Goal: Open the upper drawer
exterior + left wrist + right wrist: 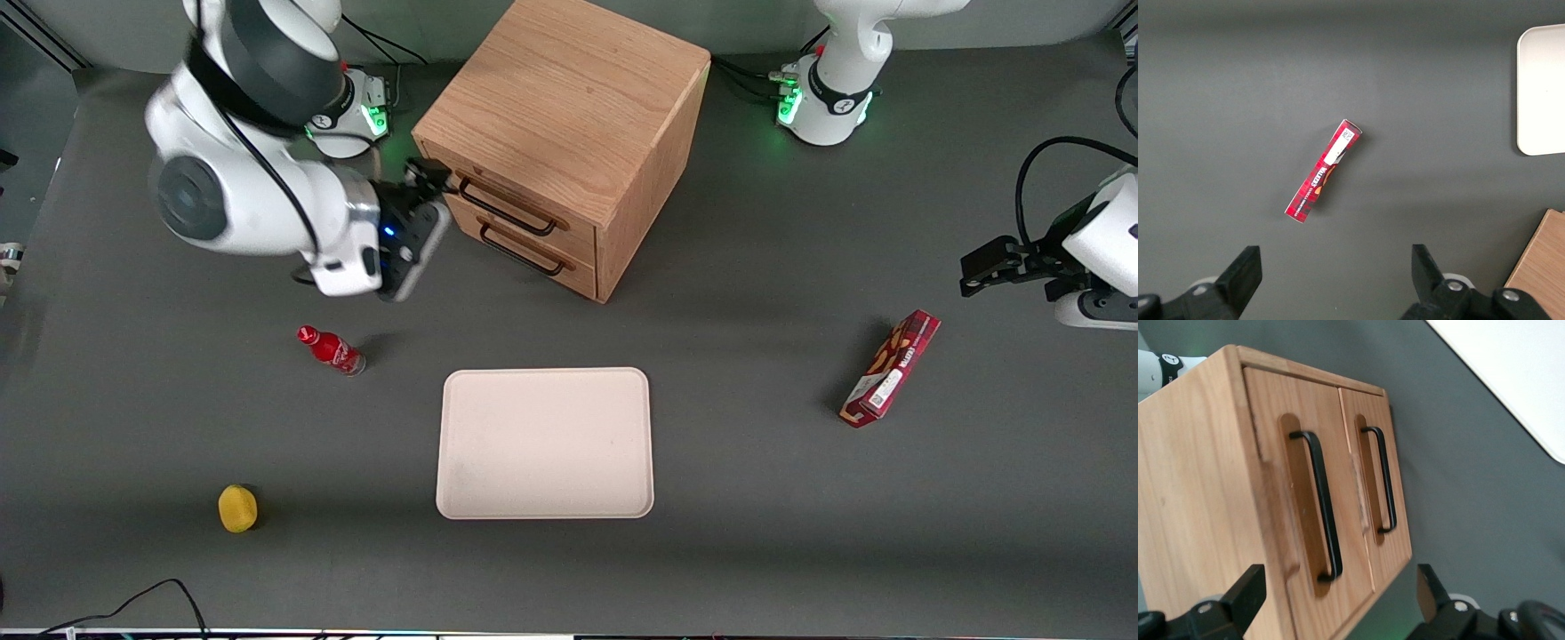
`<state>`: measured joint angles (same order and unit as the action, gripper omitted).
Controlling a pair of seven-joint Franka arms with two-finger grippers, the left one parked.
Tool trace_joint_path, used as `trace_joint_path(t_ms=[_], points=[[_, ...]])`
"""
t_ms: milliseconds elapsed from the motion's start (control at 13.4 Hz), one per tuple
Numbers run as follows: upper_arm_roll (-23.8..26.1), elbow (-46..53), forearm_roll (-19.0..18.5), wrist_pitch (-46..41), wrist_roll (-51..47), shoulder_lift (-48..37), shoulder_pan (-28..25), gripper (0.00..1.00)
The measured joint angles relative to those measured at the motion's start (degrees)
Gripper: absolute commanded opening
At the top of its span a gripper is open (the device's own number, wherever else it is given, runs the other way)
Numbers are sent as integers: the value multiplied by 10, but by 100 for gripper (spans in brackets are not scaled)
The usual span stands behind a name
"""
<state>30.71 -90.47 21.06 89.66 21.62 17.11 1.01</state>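
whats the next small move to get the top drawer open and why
Probably ease the gripper forward to straddle the upper drawer's handle. Its fingers are open and short of the bar, and both drawers look closed.

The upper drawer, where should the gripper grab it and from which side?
Grip the upper drawer by its black bar handle, near mid-length, coming straight at the drawer front. The bar stands off a recessed slot, leaving finger room. The gripper is open, in front of the handle's end.
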Motion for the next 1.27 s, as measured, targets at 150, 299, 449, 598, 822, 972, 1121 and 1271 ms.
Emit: trace_joint_path(t_ms=[150,299,449,598,822,972,1121,1271], points=[[19,-18,0,29,0,13,-4,100],[29,-37,0,43,-1,9,-6,100],[29,-62,0,63,-1,2,-6,100],[29,-89,0,90,-1,-5,-6,100],[32,-117,0,119,-1,-7,-6,100],[38,-133,0,141,-1,-9,-6,100],[45,-150,0,161,-1,-12,-6,100],[50,-162,0,173,-1,-15,-6,100]])
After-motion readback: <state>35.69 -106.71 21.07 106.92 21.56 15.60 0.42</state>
